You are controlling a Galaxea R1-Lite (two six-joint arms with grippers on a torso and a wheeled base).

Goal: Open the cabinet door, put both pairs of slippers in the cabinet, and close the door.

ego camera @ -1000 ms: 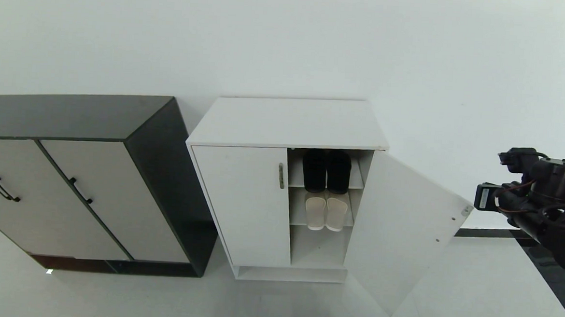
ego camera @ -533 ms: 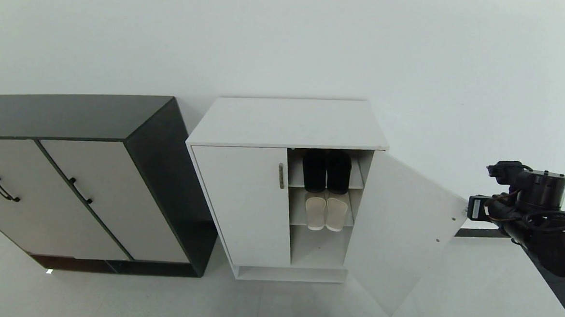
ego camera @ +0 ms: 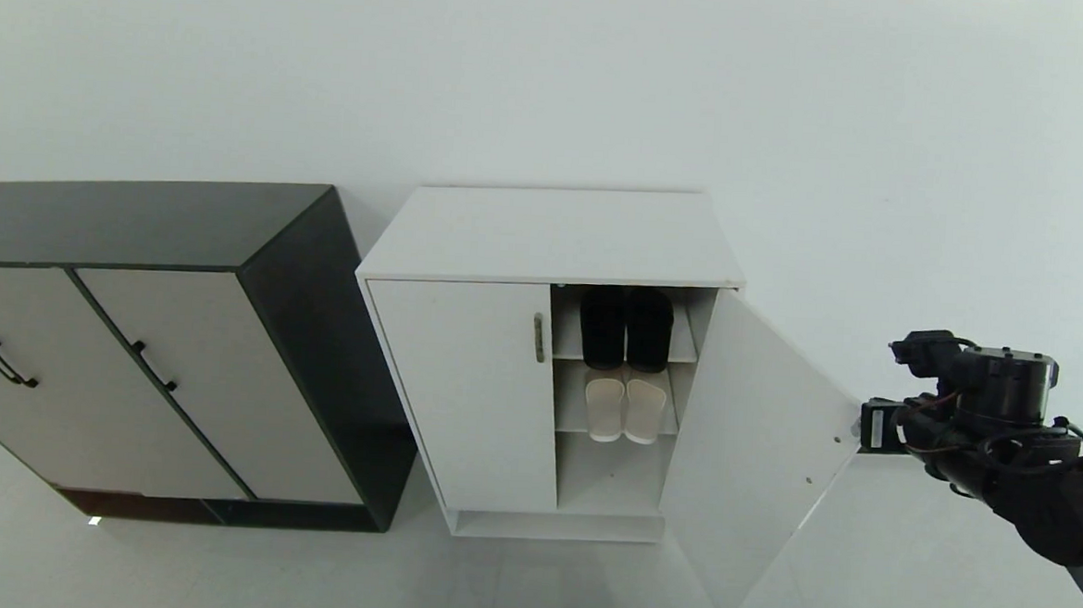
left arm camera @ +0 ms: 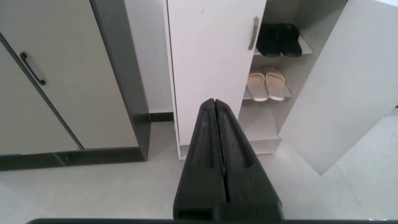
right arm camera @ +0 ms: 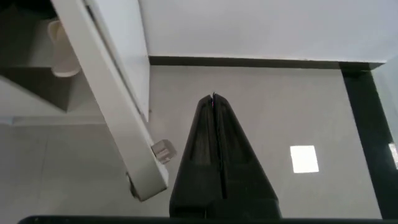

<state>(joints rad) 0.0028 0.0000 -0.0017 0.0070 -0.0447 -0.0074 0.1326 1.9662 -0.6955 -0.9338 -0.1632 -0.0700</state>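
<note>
White cabinet (ego camera: 554,235) is standing with its right door (ego camera: 757,445) swung wide. I am seeing the black slippers (ego camera: 626,327) sitting on its top shelf and the cream slippers (ego camera: 625,408) on the shelf directly below. The right gripper (right arm camera: 213,99) is hovering at that door's free edge, fingers pressed together, gripping nothing; contact I cannot confirm. The left gripper (left arm camera: 215,102) is hanging before the cabinet, likewise closed and empty.
</note>
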